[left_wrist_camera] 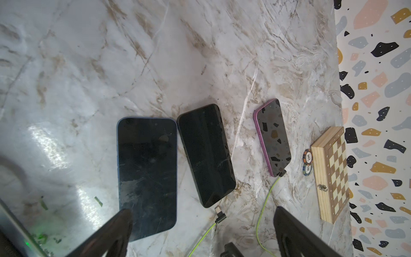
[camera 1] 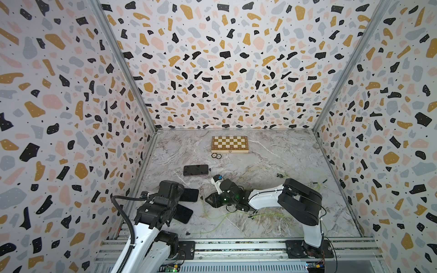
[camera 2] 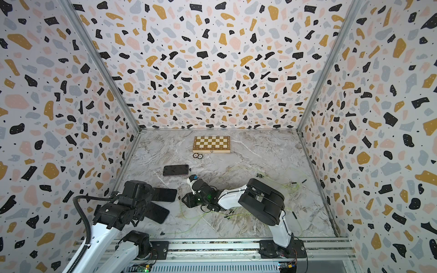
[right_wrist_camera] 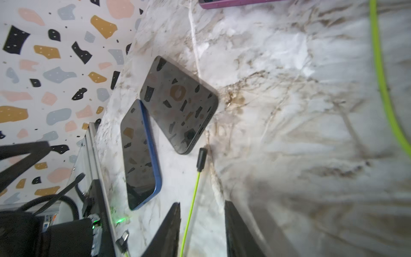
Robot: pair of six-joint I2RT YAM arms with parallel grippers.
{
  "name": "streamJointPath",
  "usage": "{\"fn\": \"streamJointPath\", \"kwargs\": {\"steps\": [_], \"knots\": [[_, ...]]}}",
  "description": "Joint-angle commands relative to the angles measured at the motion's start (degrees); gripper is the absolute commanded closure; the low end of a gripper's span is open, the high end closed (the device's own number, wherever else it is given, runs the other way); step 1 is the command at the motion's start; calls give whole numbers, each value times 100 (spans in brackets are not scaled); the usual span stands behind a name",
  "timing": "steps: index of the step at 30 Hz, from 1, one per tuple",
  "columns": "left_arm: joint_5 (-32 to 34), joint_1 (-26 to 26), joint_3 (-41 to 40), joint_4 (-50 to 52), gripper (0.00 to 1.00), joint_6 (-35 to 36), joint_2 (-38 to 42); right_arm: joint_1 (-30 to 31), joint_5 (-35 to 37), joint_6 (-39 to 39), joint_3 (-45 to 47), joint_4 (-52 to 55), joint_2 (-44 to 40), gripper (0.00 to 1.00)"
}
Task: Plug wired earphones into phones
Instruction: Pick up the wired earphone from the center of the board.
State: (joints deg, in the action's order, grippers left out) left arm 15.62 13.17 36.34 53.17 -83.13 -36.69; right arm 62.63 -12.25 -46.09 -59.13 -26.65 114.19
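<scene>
Jaws of the right gripper (right_wrist_camera: 202,202) stand apart astride the thin yellow-green earphone cord (right_wrist_camera: 193,200), whose small black plug (right_wrist_camera: 202,159) lies beside the glossy black slim phone (right_wrist_camera: 178,104), near-left; the left gripper (left_wrist_camera: 202,209) gapes above, likely to brace it.

You get bright, even light from above in both top views, shadows soft and faint; wide-angle lens bends the walls (camera 1: 59,94) at the edges. Left wrist view: white glare patches on the marble tabletop (left_wrist_camera: 51,142). Right wrist view: phone screens (right_wrist_camera: 178,102) mirror the wall pattern, much of the marble smeared, blurry.
</scene>
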Motion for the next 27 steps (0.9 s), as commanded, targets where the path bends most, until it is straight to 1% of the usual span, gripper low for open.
{"fn": "streamJointPath", "kwargs": {"steps": [1, 11, 20, 27], "knots": [[118, -42, -121, 175, 2, 35, 16, 12, 68, -143, -342, 254, 87, 66], [242, -42, -128, 273, 1, 87, -17, 9, -31, -196, -849, 324, 579, 70], [271, -42, -144, 291, 1, 82, 47, 14, -30, -205, -987, 368, 726, 80], [262, -42, -163, 300, 1, 69, 49, 7, -61, -195, -1047, 372, 767, 80]]}}
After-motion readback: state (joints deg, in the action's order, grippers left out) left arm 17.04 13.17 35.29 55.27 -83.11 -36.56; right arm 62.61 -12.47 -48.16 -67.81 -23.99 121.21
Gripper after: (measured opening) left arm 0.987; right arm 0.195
